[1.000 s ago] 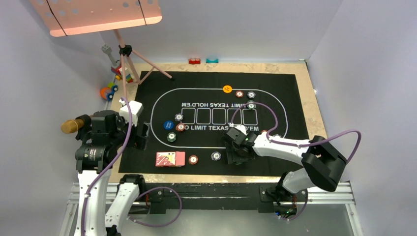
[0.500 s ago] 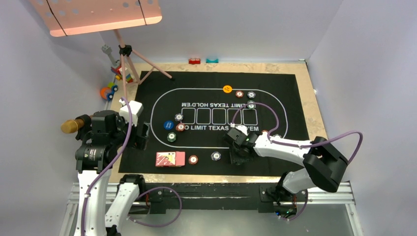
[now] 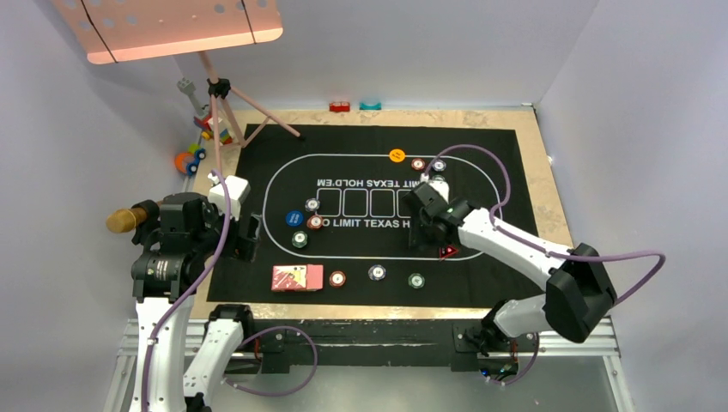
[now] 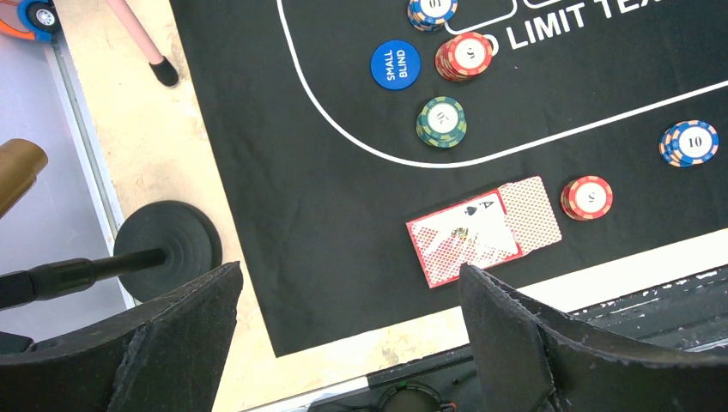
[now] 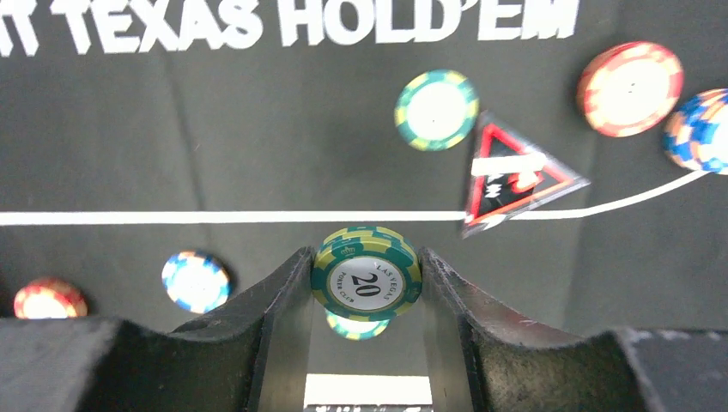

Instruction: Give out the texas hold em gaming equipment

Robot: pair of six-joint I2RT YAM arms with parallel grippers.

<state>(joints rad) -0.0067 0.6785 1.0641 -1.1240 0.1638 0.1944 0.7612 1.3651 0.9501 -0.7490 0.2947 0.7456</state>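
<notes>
Because the right gripper (image 5: 365, 287) pinches the round green poker chip (image 5: 367, 283) only by its rim (left gripper (image 4: 348, 343) gapes wide), a jolt could drop it.

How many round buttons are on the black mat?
2. The blue button lies at the left end of the oval; the orange button lies on its far line. The right arm could hide more.

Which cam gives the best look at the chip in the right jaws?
Right wrist: the green 20 chip sits clamped between the jaws, its face readable. In the top external view the right gripper hides it. The left wrist view doesn't include it, showing only other chips and cards.
</notes>
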